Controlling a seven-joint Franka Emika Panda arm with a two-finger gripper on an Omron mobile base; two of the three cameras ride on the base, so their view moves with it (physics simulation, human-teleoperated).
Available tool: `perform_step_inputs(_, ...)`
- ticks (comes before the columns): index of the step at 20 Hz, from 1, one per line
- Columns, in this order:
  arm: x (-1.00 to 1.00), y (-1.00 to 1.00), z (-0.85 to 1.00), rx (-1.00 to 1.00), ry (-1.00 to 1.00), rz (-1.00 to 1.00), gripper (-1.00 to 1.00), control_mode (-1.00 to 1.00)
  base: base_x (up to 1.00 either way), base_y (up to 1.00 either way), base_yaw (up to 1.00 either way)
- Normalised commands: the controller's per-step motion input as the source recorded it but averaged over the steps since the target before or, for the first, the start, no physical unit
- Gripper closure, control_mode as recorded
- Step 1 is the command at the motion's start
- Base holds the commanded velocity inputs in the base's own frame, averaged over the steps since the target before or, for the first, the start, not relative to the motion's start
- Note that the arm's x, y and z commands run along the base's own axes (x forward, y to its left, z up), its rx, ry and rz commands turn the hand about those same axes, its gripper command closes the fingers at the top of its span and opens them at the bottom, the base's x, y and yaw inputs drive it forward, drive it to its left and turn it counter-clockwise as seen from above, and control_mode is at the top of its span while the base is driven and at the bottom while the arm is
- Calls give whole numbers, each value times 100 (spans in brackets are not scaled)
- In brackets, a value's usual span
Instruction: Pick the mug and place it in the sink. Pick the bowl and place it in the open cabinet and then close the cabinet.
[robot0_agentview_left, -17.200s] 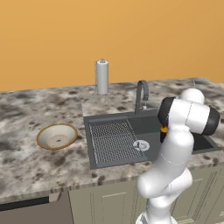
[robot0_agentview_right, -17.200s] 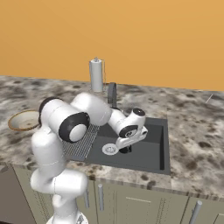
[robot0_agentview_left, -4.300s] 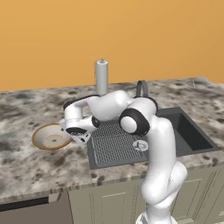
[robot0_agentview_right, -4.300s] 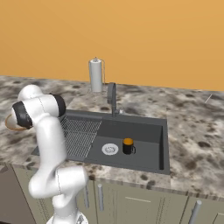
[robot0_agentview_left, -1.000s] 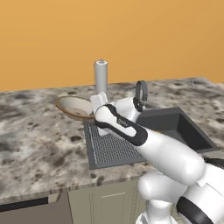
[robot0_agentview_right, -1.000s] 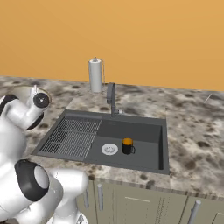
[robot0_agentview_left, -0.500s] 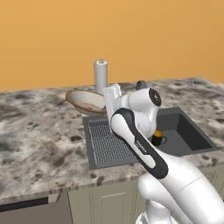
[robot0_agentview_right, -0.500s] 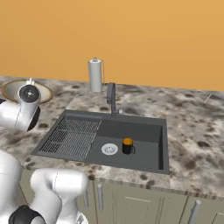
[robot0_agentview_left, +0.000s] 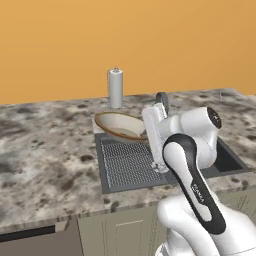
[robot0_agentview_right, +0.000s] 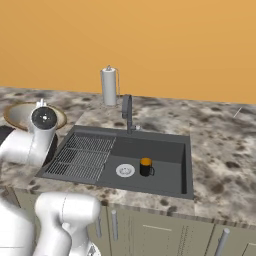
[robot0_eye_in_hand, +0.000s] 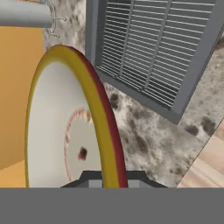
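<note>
The bowl (robot0_agentview_left: 119, 125), cream with an orange-brown rim, hangs tilted above the back left corner of the sink's (robot0_agentview_left: 116, 186) drainboard. My gripper (robot0_agentview_left: 147, 134) is shut on its right rim. In the hand view the bowl (robot0_eye_in_hand: 65, 131) stands on edge, its rim pinched between my gripper's (robot0_eye_in_hand: 113, 177) two tips. From the right base view the bowl (robot0_agentview_right: 22, 114) shows behind my arm. The mug (robot0_agentview_right: 145, 166), black with an orange inside, stands upright in the sink (robot0_agentview_right: 182, 165) basin beside the round drain. The cabinet is below the counter.
A grey paper-towel roll (robot0_agentview_left: 115, 87) stands at the back of the speckled counter (robot0_agentview_left: 45, 145), against the orange wall. The dark gooseneck tap (robot0_agentview_right: 127, 112) rises behind the basin. Base cabinet doors (robot0_agentview_right: 150, 227) run below the counter's front edge.
My arm has carried the bowl to the right, from over the counter to above the drainboard's back corner. The mug has stayed in the sink.
</note>
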Motion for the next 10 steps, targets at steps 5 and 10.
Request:
perform_step_inputs(5,-68,-21,30,-14,4,-20,100,-100,0,0,0)
perform_step_inputs(10,-26,-1,29,-19,7,-32,100,-100,0,0,0)
